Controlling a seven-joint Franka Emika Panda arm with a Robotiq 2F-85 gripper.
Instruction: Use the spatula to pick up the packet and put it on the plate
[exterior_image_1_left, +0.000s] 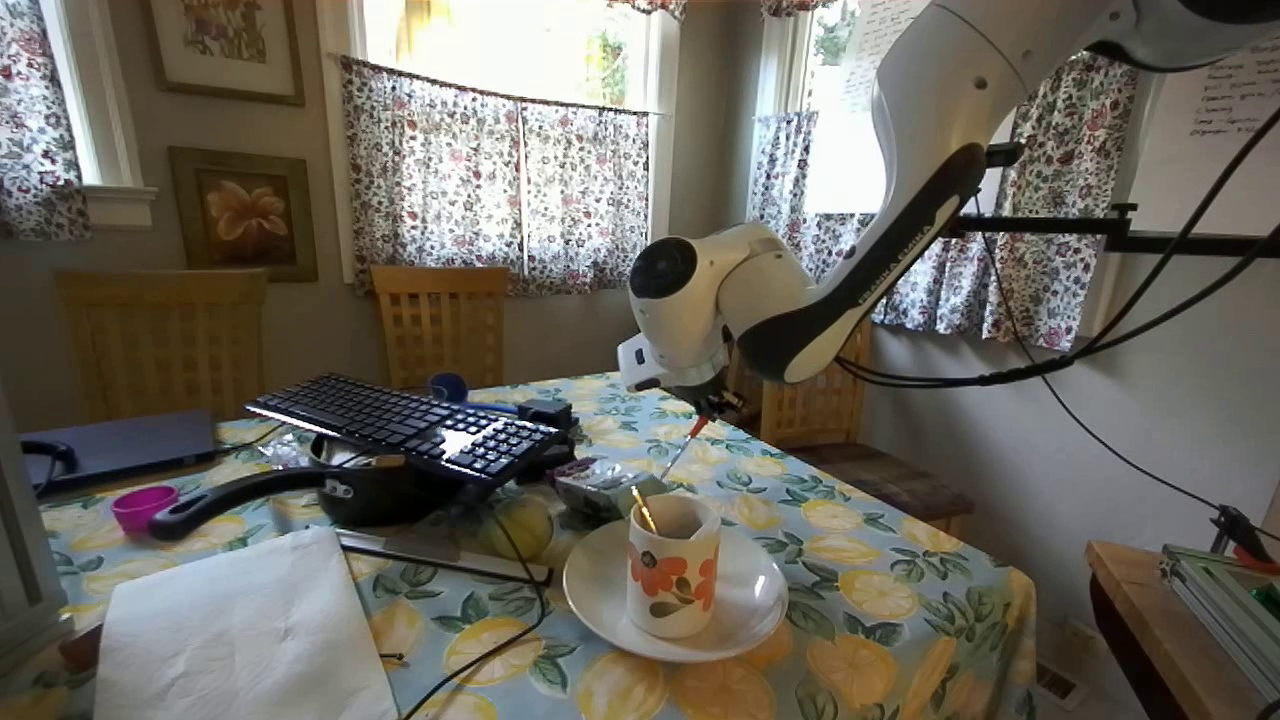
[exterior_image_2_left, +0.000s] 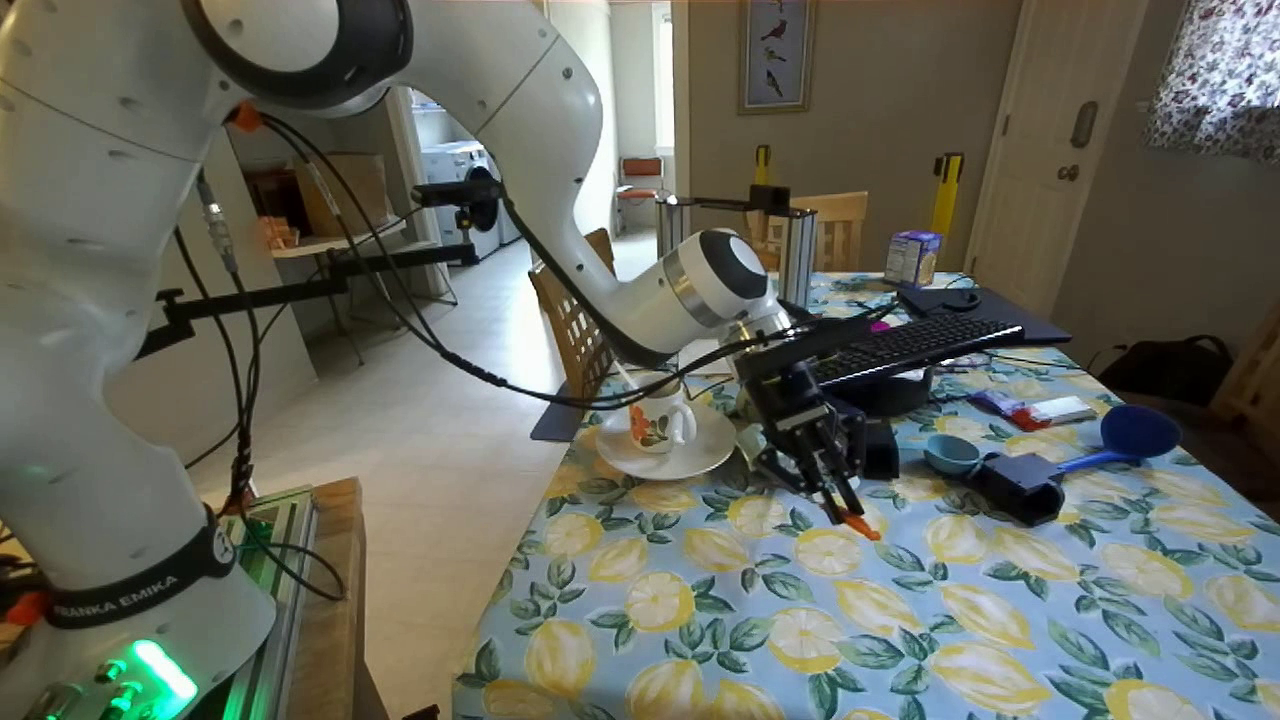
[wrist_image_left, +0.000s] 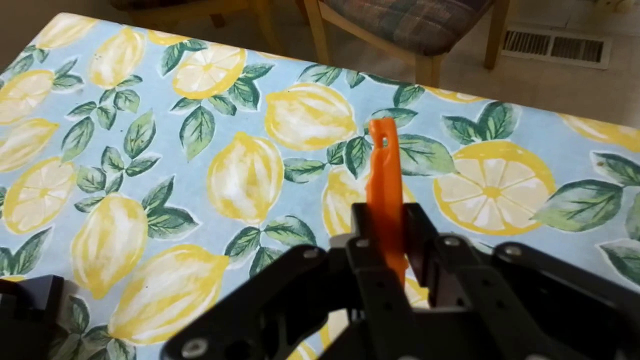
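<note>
Orange-handled, the spatula was pinched in our gripper apart from the plate, where we saw a flowered cup standing.

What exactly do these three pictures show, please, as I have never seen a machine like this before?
The machine is a jointed white robot arm. Two pictures look on from outside it, from different places; the third is taken from its wrist, looking past its black fingers. What they hold is probably the orange-handled spatula, though its far end is hard to make out. On the lemon-patterned tablecloth stands a white plate with an orange-flowered cup on it. Beyond them, in an exterior view, lies a silvery-grey packet. Nearby, a keyboard sits over a black pan.
</note>
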